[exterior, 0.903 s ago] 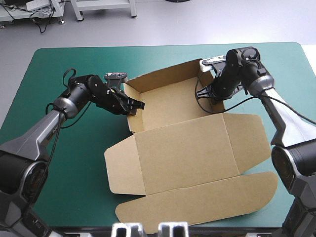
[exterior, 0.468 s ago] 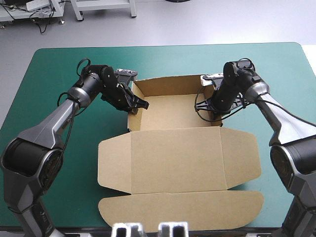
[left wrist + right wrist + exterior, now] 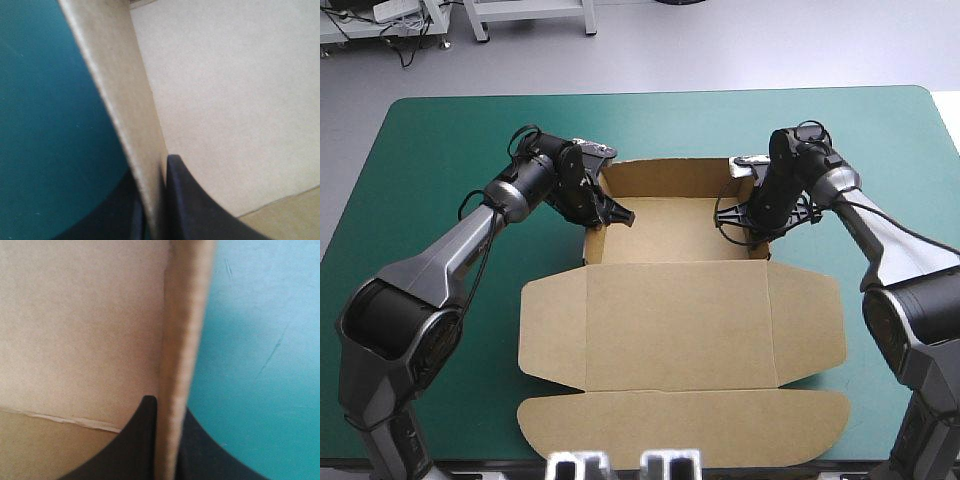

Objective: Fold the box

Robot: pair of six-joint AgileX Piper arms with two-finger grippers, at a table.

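The room light is bright and even, coming from above. On the table (image 3: 440, 130) the box (image 3: 680, 320) gives only thin, soft shadows at its edges; its raised walls look slightly darker.

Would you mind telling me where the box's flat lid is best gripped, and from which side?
Probably its two side flaps, approached from the left and right edges of the table. The lid slopes down towards the teal-green cover, so only those thin free edges, sticking out sideways, let a finger slip underneath.
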